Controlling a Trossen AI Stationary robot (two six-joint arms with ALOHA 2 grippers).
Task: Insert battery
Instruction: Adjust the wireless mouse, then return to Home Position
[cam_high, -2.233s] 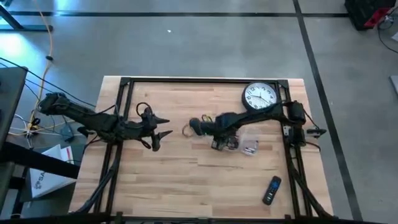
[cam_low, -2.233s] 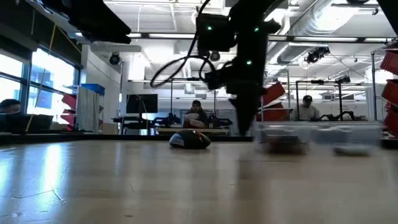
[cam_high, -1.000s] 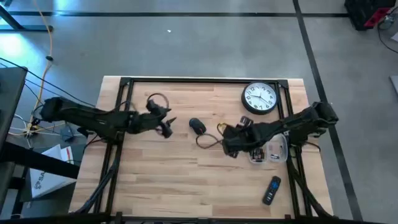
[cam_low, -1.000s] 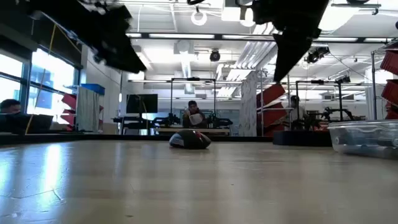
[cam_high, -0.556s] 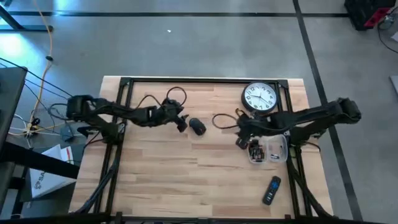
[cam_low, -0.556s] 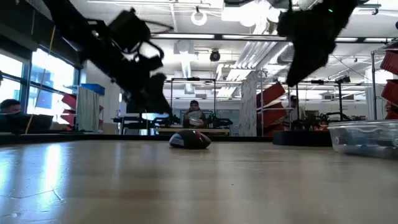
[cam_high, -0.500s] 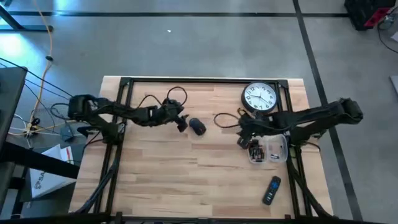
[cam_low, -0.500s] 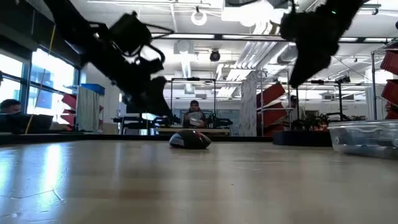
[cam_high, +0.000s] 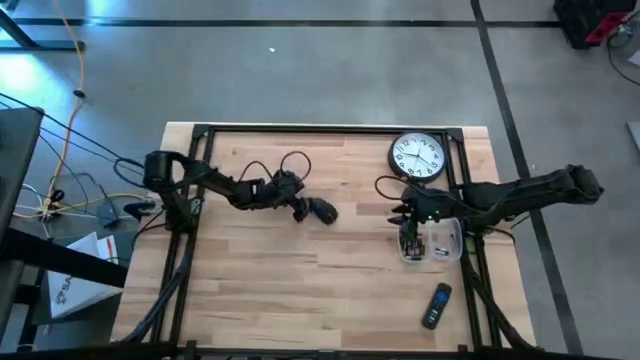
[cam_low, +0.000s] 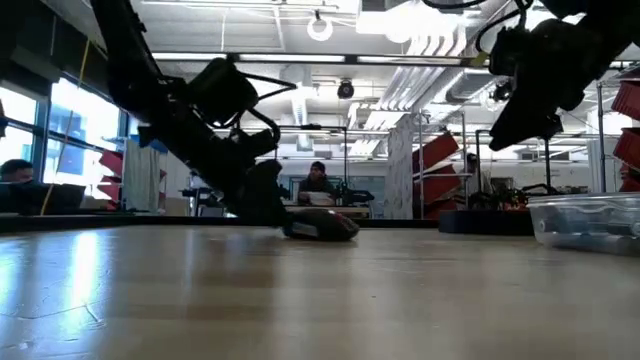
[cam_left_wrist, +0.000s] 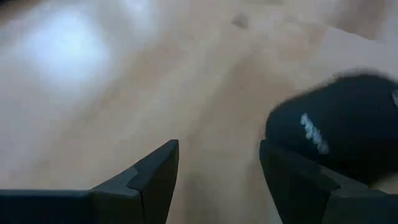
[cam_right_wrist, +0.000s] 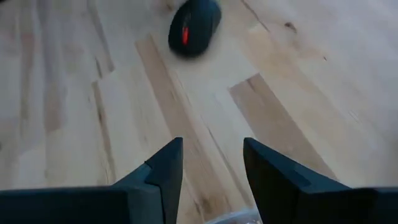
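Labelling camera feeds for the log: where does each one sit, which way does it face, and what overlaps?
High: overhead, straight down; table, both arms, clock, remote.
Low: tabletop level, facing the room; mouse, clear box.
Left wrist: past the left hand, open, mouse close.
Right wrist: past the right hand, open, mouse farther off.
Shared: all four show the mouse.

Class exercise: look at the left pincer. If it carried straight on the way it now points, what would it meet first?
Most likely the black computer mouse. The left pincer is open, low over the table, and the mouse sits just ahead, slightly off one finger in the wrist view. Contact isn't clear.
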